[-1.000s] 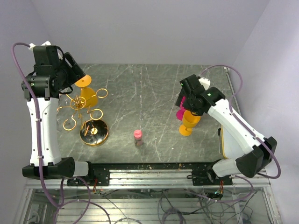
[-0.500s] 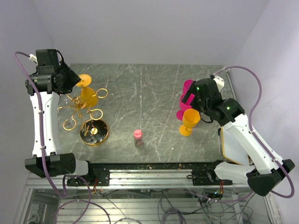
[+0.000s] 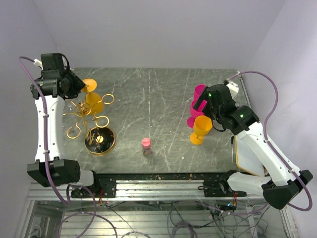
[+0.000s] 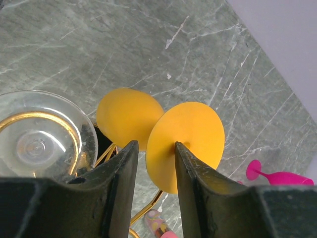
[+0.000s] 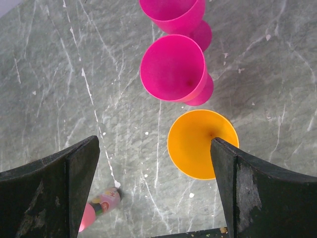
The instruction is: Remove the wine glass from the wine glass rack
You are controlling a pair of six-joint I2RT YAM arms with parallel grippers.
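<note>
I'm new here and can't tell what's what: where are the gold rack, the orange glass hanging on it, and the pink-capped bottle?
gold rack point(image 3: 108, 142), top external view, on its round base.
orange glass point(image 4: 198, 131), left wrist view, on its flat round foot.
pink-capped bottle point(image 3: 146, 142), top external view, on its cap.

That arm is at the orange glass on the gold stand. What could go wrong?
The left fingers sit at the foot of the orange wine glass, which hangs among the curled arms of the gold rack. Pulled at a wrong angle, it could snag and tip the rack. A loose grip might drop it onto the table.
</note>
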